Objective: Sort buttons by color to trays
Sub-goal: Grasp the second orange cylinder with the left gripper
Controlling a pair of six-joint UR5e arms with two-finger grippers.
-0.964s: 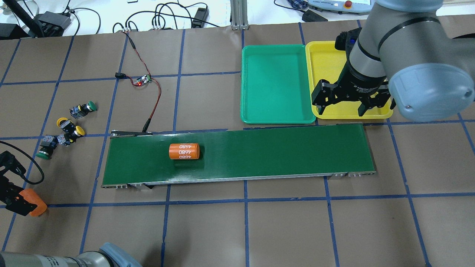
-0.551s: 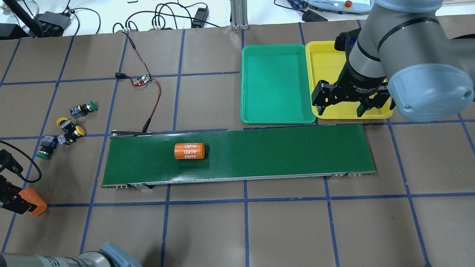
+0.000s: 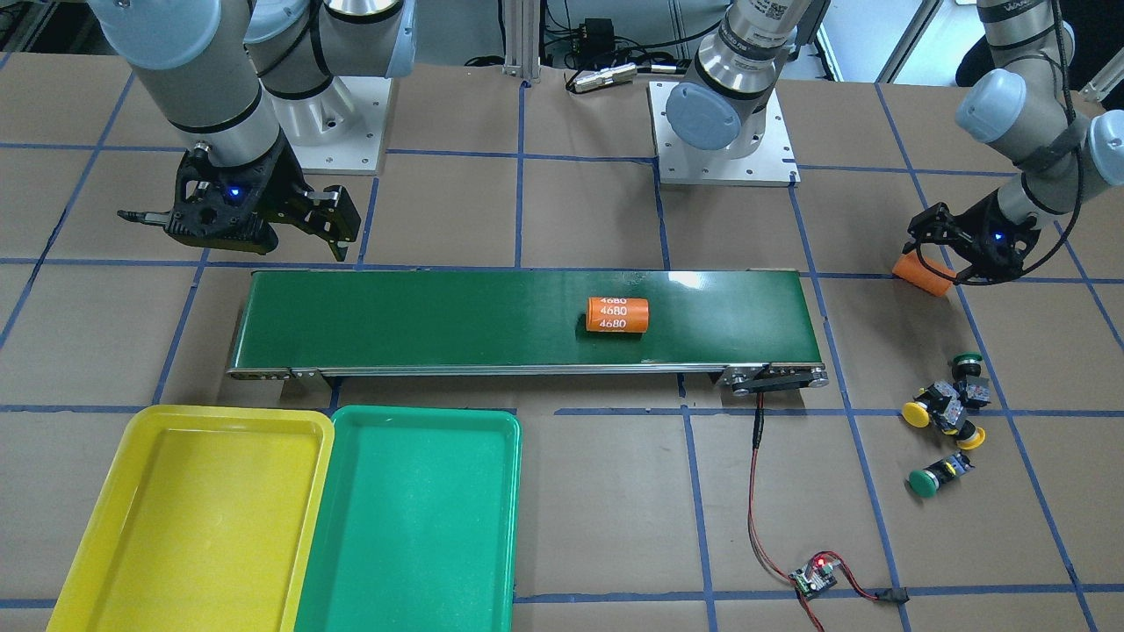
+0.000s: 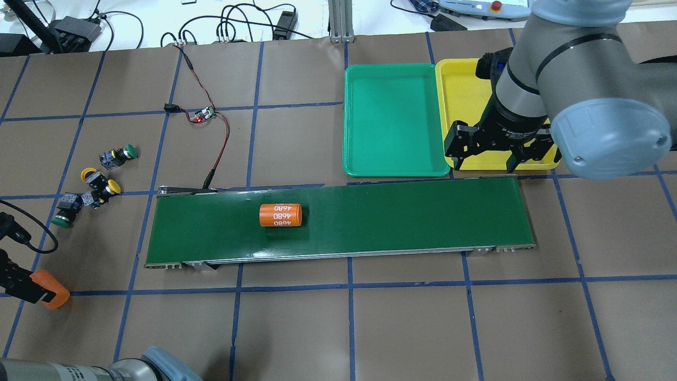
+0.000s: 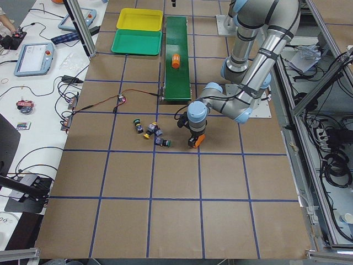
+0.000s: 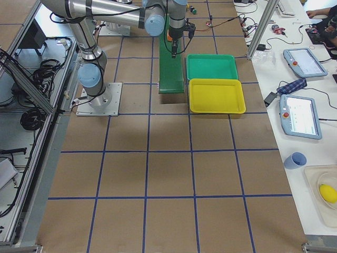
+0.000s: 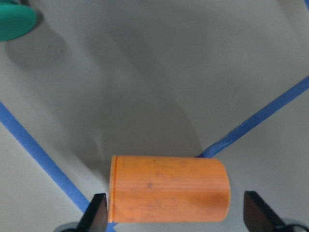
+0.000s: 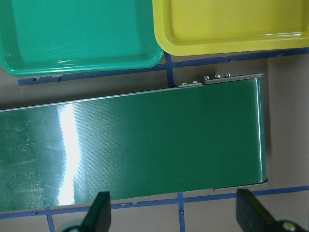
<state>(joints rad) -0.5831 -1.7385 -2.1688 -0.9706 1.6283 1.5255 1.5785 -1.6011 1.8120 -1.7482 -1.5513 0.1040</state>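
Spread wide, my left fingers [image 7: 98,217] stand at either end of a plain orange cylinder [image 7: 169,188] that lies on its side on the tabletop [image 4: 296,328] at the near left. One fingertip is close by its end and the other stands clear of it, so nothing is pinched. My right fingers [image 8: 100,212] are spread too and hold nothing. They hang over the far right end of the conveyor belt [image 4: 396,217], by the near rim of the yellow tray [image 4: 460,84]. The green tray [image 4: 394,119] lies just left of the yellow one, rim against rim, both beyond the belt's far side. The four buttons [image 4: 97,181] lie on the tabletop off the belt's left end, well apart from the trays. Another orange cylinder printed 4680 [image 4: 280,215] lies on the belt, left of its middle.
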